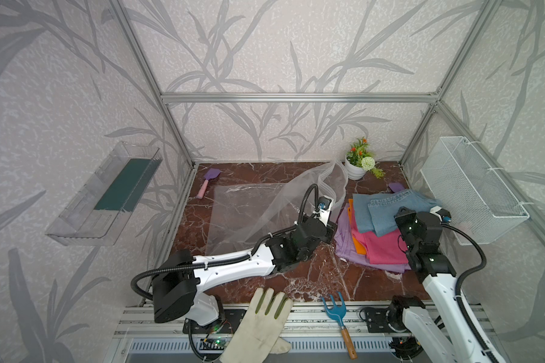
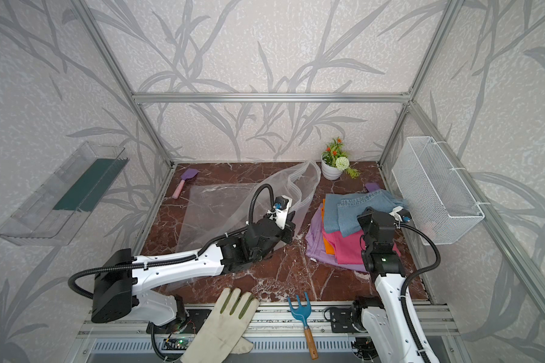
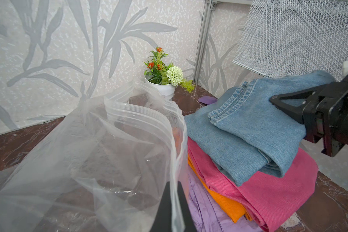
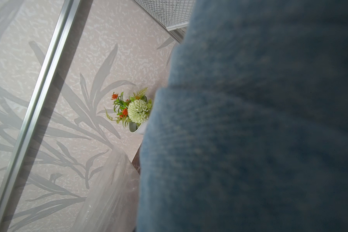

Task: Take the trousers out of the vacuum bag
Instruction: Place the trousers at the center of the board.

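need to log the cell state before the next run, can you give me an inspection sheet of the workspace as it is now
surface: dark red marble tabletop, no spills seen
job's things: clear plastic vacuum bag looks empty, mouth lifted; folded trousers stacked beside it, light blue denim over hot pink, orange, lilac
clutter: cream work glove, blue hand fork, purple spade, white potted plant
grippers: left gripper shut on the bag's zip edge; right gripper on the denim, seemingly gripping a fold
cables: black corrugated cables on both arms, nothing snagged
surroundings: white mesh basket, clear wall shelf, leaf wallpaper
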Robot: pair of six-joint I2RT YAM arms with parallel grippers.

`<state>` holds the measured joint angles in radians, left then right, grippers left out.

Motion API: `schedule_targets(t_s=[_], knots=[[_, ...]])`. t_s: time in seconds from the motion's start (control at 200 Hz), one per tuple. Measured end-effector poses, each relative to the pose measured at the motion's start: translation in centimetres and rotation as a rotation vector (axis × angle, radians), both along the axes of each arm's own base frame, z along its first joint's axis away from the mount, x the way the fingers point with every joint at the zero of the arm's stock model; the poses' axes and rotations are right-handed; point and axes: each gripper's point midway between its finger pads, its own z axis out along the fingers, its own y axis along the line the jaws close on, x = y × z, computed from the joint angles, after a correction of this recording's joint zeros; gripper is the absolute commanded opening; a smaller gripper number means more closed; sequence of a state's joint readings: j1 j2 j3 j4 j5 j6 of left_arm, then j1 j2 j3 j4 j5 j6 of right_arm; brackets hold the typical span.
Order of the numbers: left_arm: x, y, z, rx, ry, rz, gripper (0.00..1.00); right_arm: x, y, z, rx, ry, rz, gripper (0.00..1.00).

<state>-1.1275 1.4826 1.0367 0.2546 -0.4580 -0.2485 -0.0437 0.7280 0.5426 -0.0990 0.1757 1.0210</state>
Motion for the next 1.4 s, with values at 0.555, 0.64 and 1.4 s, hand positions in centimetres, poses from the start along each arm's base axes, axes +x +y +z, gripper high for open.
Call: schedule_targets(t_s=[0.555, 0.64, 1.4], knots=[[0.4, 0.0, -0.4, -0.006, 0.016, 0.001, 0.0, -5.6, -0.3, -6.1, -0.04, 0.171, -0.008, 0.3], [0.5, 0.1, -0.6, 0.001, 0.02, 0.003, 0.0, -6.6, 0.0, -6.6, -0.043, 0.199, 0.009, 0.44], [0.9, -1.1, -1.3, 0.018, 0.041, -0.023, 0.0, -11.3, 0.0, -3.0, -0.099, 0.281, 0.026, 0.88]])
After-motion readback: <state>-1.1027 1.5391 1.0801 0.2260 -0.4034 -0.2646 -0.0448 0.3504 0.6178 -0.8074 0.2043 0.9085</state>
